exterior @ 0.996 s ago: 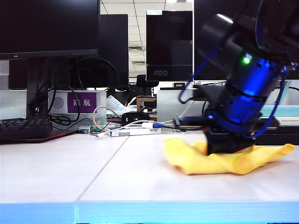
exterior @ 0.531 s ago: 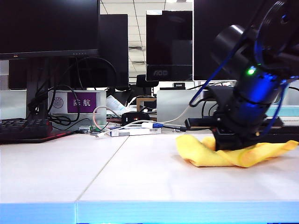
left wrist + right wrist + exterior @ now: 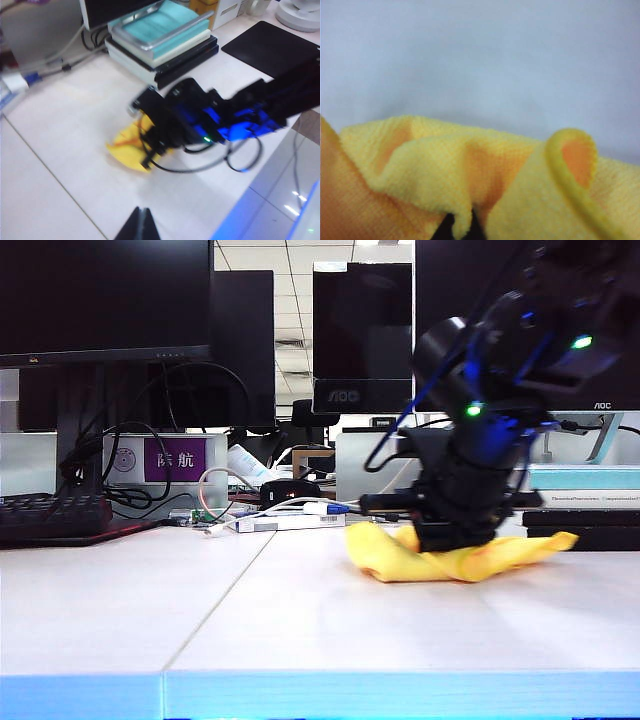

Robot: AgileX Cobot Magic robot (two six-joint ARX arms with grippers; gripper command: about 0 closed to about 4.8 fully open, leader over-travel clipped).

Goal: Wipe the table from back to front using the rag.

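Note:
The yellow rag (image 3: pixel 500 556) lies bunched on the off-white table (image 3: pixel 250 625), right of the middle and toward the back. My right gripper (image 3: pixel 455 540) points down into the rag and is shut on a fold of it; in the right wrist view its dark tips (image 3: pixel 461 226) pinch the yellow cloth (image 3: pixel 445 160). The left wrist view shows the rag (image 3: pixel 125 147) poking out from under the black and blue right arm (image 3: pixel 200 120). My left gripper (image 3: pixel 142 214) hangs shut and empty above bare table, apart from the rag.
A stack of books and flat boxes (image 3: pixel 585 502) stands just behind the rag. Cables (image 3: pixel 285 510), a black keyboard (image 3: pixel 50 517) and monitors line the back edge. A seam (image 3: pixel 215 605) runs across the table top. The light blue front edge (image 3: pixel 320 695) is close to the camera.
My right gripper has dragged the rag toward the back of the table and to the left in the exterior view. The rag looks about as bunched as before.

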